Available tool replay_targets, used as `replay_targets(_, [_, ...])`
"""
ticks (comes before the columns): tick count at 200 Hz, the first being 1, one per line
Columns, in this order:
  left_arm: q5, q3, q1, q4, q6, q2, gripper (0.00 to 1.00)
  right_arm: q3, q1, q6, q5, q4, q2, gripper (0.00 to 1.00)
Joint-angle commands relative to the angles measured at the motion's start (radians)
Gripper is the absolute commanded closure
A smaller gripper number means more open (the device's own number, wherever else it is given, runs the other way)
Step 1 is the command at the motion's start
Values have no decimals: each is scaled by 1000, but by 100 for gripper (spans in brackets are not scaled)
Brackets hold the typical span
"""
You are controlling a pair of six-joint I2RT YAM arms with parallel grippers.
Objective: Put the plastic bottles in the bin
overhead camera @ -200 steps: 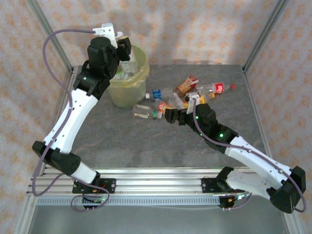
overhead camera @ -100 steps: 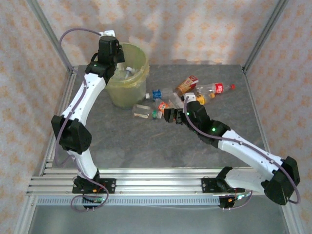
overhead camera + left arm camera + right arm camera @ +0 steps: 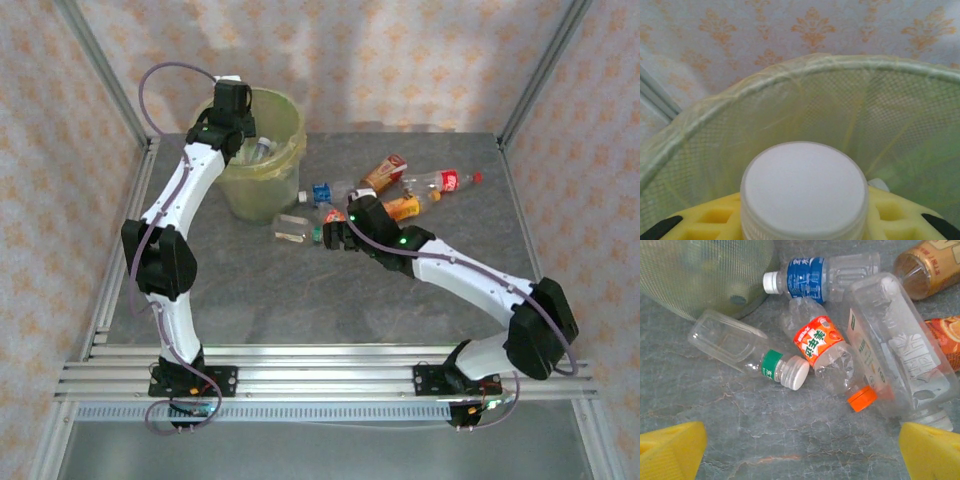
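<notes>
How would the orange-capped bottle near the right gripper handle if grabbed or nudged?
The orange-capped bottle looks empty, so probably very light. Its thin clear wall seems crumpled, so the jaws may crush it. Lying on its side, it could roll.

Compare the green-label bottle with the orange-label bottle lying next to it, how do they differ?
The green-label bottle has a white cap and a flat-sided, boxy body; the orange-label bottle has an orange cap and a rounder, ribbed body. The green label is a narrow neck band; the orange label wraps mid-body. Both are clear, look empty and lie on their sides on the table.
</notes>
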Motion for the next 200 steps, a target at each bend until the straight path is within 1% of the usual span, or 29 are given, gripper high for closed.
replay_targets(1, [-117, 29, 2, -10, 50, -11, 53, 29, 3, 4, -13, -18, 6, 1])
replay_targets(24, [-144, 9, 4, 43, 79, -18, 50, 21, 4, 4, -14, -1, 5, 1])
replay_targets(33, [-146, 1, 5, 65, 86, -20, 45, 20, 4, 5, -16, -1, 8, 1])
replay_targets(40, [-151, -1, 5, 80, 87, -19, 38, 20, 3, 2, -18, -1, 9, 1])
replay_targets(45, [-152, 0, 5, 86, 87, -17, 37, 21, 4, 2, -20, -2, 10, 1])
replay_targets(99, [-141, 2, 5, 95, 66, -31, 36, 15, 4, -4, -10, -7, 17, 1])
replay_targets(103, [-136, 1, 5, 93, 62, -64, 36, 15, 4, -5, -10, -6, 19, 1])
replay_targets(125, [-101, -13, 5, 75, 35, -114, 33, 21, 3, -13, -25, -5, 38, 1])
replay_targets(141, [-70, -23, 5, 52, 10, -158, 24, 36, 4, -27, -48, -9, 61, 0])
replay_targets(160, [-34, -46, 5, 26, -41, -224, 13, 62, 4, -49, -82, -24, 97, 6])
replay_targets(178, [-14, -84, 5, 0, -113, -298, 1, 82, 3, -64, -87, -35, 125, 8])
replay_targets(200, [18, -156, 5, -19, -194, -395, 0, 103, 4, -85, -91, -42, 156, 9])
